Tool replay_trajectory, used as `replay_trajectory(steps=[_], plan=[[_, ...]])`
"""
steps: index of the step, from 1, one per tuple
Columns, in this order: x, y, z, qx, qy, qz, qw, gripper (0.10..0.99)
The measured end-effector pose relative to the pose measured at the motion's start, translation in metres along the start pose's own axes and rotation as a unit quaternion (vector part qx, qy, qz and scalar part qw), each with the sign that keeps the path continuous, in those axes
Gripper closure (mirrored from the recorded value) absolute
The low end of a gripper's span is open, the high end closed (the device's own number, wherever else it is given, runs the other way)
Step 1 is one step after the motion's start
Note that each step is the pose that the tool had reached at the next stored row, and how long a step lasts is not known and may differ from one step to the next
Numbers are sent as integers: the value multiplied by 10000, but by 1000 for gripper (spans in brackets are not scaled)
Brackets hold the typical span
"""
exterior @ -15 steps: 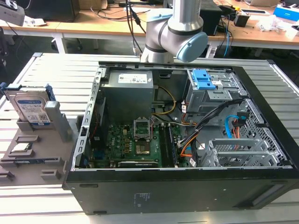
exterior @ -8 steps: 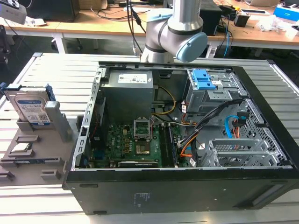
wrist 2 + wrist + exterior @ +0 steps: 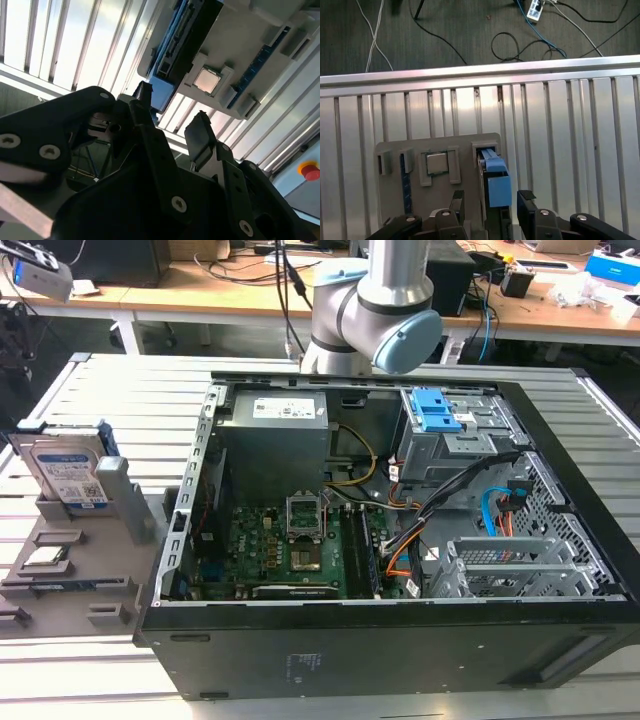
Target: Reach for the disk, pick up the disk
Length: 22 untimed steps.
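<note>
Your gripper (image 3: 491,194) hung spread and empty, its fingers (image 3: 526,200) framing the disk (image 3: 495,182) from above, clear of it. The disk stood on edge in a slot at the end of the grey holder tray (image 3: 420,145), just beside the processor chip (image 3: 436,163), near the edge of the slatted metal table (image 3: 570,150).

In exterior view: tray (image 3: 70,612) sits on slatted table (image 3: 120,380) at 9 o'clock of PC case (image 3: 330,655), just beside it; disk (image 3: 68,475) stands upright in tray's 12 o'clock slot w/ chip (image 3: 45,558) in pocket at disk's 6; arm (image 3: 372,315) rises at case's 12.
</note>
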<state>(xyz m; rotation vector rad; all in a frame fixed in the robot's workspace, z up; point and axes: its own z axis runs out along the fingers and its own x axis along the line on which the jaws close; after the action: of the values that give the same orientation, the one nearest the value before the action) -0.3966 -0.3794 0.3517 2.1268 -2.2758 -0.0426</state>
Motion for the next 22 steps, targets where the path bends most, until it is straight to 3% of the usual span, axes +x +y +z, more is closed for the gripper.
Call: replay_trajectory(steps=[6,12,16,22], plan=[[-8,-4,122,-1,5,-110,9999,545],[-76,-9,254,0,8,-197,9998,545],[-93,-14,399,-1,11,-288,9996,545],[-94,-20,538,0,16,-412,9991,545]])
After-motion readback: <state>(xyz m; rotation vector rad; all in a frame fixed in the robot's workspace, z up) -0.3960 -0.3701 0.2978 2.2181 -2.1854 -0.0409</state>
